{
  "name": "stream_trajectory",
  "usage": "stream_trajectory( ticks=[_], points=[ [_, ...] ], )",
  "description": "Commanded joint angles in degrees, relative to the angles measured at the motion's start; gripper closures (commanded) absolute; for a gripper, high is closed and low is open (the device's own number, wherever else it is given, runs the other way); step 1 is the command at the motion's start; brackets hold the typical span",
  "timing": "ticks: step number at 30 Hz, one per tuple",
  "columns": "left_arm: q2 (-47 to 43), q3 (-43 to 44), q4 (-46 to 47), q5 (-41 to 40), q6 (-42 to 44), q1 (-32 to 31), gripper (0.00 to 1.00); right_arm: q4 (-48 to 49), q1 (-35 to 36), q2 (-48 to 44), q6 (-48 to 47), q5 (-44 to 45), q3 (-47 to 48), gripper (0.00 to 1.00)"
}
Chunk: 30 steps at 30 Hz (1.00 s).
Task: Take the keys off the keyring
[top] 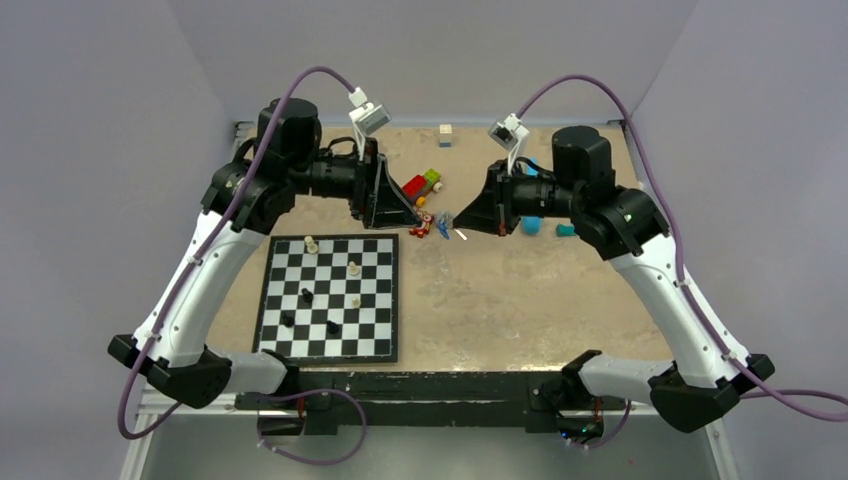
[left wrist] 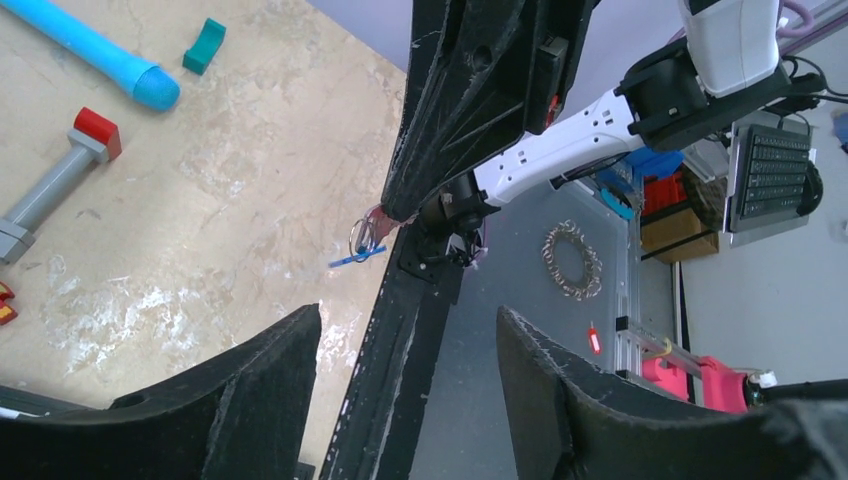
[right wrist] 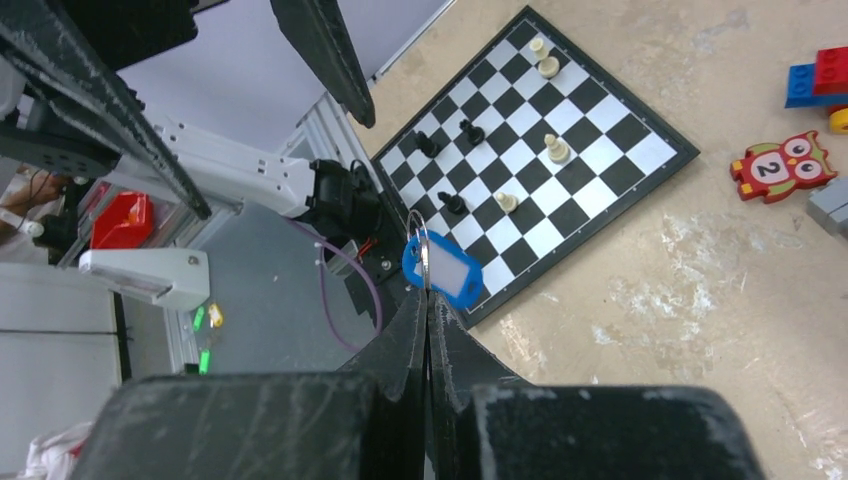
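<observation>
Right wrist view shows the right gripper (right wrist: 426, 298) pinching the keyring (right wrist: 445, 272) by its thin ring, blue tag just beyond its tips. Left gripper (left wrist: 408, 314) is wide, opposite and apart. I see no keys, so progress is unclear

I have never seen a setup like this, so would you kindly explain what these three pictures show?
Two robot arms are bolted at the near edge of a table. The overhead camera shows both; the other two pictures come from a camera on each wrist. On its sandy top lie a chessboard with pieces, toy bricks and an owl figure. The right gripper is shut on the keyring, pinching its metal ring. The left gripper is open, facing it. I cannot make out keys.
</observation>
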Motion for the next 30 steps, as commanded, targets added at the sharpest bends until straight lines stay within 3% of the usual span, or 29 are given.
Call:
stream_trajectory(
  ticks=[1, 4, 6, 14, 23, 30],
  points=[
    [-2.1, -2.3, 9.1, 0.0, -5.7, -0.2, 0.27, 0.7, 0.2, 0.8, 3.9, 3.4, 5.1, 1.0],
    [-5.5, -7.2, 17.4, -1.6, -9.8, -0.5, 0.11, 1.9, 0.2, 1.9, 10.3, 4.1, 7.7, 1.0],
    [-7.1, -8.3, 17.9, -4.4, -8.8, -0.9, 0.01, 1.6, 0.2, 3.4, 13.7, 3.7, 10.7, 1.0],
    [-12.4, -12.8, 18.1, -19.7, -1.6, -5.2, 0.0, -5.9, 0.2, 10.4, 19.6, 4.5, 22.9, 1.0],
    [-12.3, -13.8, 18.9, -45.6, 15.1, -19.8, 0.0, -8.4, 0.1, 12.7, 21.4, 2.7, 27.4, 1.0],
    [-11.7, -11.9, 19.2, -53.9, 20.4, -21.6, 0.0, -9.5, 0.1, 12.4, 21.2, 1.9, 28.3, 1.0]
  ],
)
